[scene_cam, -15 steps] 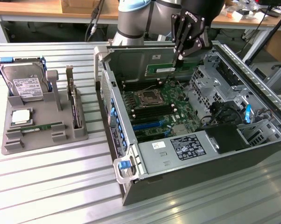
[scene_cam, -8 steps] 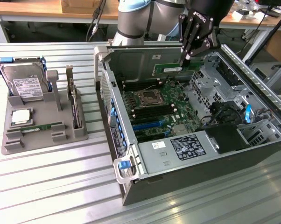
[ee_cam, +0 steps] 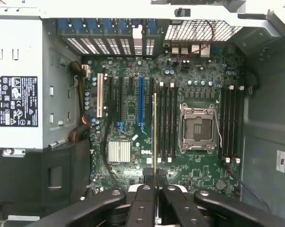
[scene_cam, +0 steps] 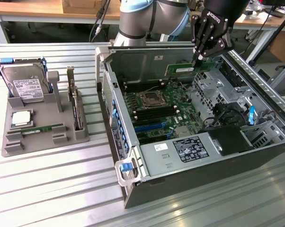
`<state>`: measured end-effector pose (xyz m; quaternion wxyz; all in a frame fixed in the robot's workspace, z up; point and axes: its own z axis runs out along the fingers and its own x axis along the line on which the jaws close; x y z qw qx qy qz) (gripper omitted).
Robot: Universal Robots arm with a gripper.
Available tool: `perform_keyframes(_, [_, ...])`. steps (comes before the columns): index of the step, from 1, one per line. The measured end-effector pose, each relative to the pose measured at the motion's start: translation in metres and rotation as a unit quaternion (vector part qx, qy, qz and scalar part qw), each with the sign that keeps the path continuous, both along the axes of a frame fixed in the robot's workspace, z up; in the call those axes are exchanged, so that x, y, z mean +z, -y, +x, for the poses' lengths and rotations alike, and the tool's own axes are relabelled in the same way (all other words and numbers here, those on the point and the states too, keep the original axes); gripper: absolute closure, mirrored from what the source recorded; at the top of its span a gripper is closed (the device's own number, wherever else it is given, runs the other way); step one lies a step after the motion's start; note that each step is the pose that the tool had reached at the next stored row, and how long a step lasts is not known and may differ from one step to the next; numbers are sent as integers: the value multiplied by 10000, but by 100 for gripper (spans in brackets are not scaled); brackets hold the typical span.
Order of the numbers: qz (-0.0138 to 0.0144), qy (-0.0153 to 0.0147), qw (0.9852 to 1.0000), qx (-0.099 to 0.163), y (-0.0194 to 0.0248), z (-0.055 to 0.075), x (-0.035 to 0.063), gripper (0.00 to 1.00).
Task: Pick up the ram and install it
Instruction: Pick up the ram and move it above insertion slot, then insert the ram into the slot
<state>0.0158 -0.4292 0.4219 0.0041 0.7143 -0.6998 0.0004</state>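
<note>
My gripper (scene_cam: 198, 58) is shut on the ram (scene_cam: 182, 70), a long thin green stick, and holds it level in the air above the far side of the open computer case (scene_cam: 133, 165). In the wrist view the ram (ee_cam: 155, 132) shows edge-on, clamped between my fingertips (ee_cam: 147, 178). It hangs over the motherboard (ee_cam: 133, 175), beside the black memory slots (ee_cam: 167, 123) next to the CPU socket (ee_cam: 198, 128). A second ram stick (scene_cam: 38, 128) lies in the grey tray (scene_cam: 19, 146) at the exterior view's left.
The tray also carries a silver hard drive (scene_cam: 25, 86), a square chip (scene_cam: 21, 118) and an upright card with a metal bracket (scene_cam: 75, 106). Inside the case are a power supply (scene_cam: 185, 150), cables (scene_cam: 223, 113) and tall metal walls (scene_cam: 142, 59).
</note>
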Motion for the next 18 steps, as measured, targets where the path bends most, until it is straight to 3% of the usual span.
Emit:
perform_keyframes(6, [0,0,10000,0,-1,206,0,88])
perform_keyframes(18, [0,-1,10000,0,-1,210,-23,88])
